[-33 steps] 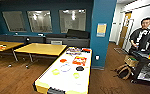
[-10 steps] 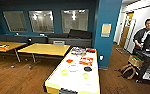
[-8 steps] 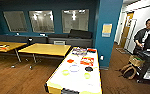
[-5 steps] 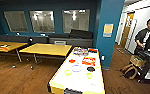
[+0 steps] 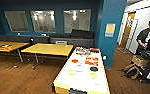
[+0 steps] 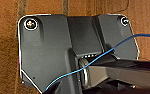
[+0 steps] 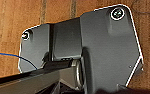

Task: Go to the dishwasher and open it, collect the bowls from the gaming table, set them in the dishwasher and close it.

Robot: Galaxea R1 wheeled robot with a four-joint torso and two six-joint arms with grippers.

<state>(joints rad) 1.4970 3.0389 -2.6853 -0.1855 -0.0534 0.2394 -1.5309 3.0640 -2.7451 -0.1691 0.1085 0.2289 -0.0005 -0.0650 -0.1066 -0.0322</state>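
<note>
Tabletop: gaming table [image 5: 66, 82], glossy white, yellow rim.
On it: red bowl [image 5: 74, 60], black bowl [image 5: 93, 68], yellow-green bowls [image 5: 71, 72], purple ring [image 5: 79, 68].

In both wrist views the robot's body shows as a wide dark grey plate [image 6: 44, 50] with rounded corners and a thin pale edge, seen against brown wood floor. The plate has round silver screws at its corners [image 6: 31, 23], a raised darker block in its middle, and a jointed grey bar [image 7: 41, 77] that meets it at a metal ring. A thin blue cable [image 6: 116, 46] curves across the plate in the left wrist view, and a short piece of blue cable [image 7: 13, 57] also runs beside the plate in the right wrist view.
</note>
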